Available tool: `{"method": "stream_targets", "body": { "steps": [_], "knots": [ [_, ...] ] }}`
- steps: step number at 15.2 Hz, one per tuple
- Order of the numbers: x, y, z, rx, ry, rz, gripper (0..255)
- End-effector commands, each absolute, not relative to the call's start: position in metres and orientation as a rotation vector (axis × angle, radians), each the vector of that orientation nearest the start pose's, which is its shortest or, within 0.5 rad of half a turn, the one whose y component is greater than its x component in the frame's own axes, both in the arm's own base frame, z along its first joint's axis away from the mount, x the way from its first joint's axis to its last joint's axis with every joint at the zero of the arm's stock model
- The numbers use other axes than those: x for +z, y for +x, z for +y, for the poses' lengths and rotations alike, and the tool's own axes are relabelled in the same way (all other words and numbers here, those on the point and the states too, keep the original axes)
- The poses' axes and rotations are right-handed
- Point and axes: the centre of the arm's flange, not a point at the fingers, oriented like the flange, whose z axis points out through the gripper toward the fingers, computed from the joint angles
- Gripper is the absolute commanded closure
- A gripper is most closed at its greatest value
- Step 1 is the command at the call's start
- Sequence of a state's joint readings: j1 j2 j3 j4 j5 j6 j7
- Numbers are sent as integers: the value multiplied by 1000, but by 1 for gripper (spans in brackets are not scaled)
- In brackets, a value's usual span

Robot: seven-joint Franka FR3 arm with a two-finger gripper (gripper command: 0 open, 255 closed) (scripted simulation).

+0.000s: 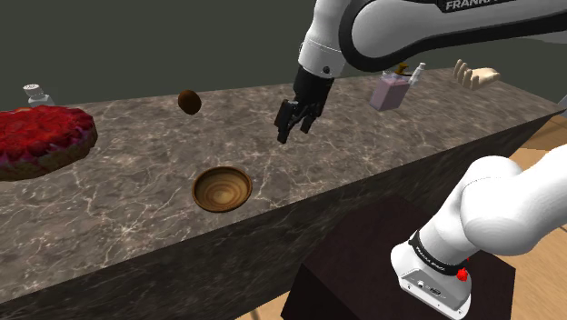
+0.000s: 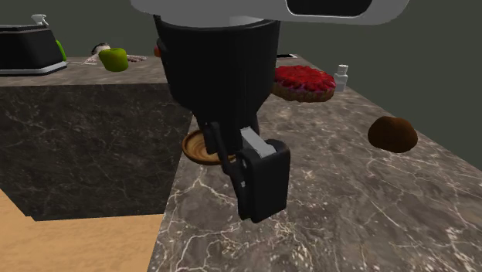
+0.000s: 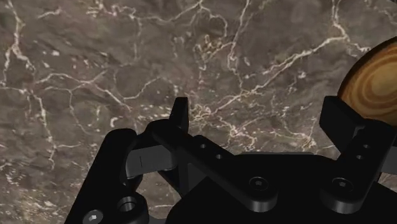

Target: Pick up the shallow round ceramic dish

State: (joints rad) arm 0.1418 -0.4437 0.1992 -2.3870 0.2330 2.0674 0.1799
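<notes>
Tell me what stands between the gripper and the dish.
Nothing visible does. The open gripper hangs over the counter. The brown dish lies off to its side, toward the shoulder view's lower left, with bare marble between them.

We see a dark marble counter with a red tart at the shoulder view's left, a shaker just behind it, a brown lump near the far edge and a pink bottle far right. In the second exterior view a green apple lies beside a black appliance on a second counter
</notes>
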Motion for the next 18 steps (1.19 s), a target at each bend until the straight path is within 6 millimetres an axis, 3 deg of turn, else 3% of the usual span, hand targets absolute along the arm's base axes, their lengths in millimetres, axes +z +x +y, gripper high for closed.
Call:
{"method": "stream_targets", "body": {
  "steps": [1,9,18],
  "knots": [
    [485,405,181,-137,-2959,-100,0],
    [460,442,262,-171,-2853,-208,0],
    [420,443,264,-172,-2849,-212,0]
  ]
}}
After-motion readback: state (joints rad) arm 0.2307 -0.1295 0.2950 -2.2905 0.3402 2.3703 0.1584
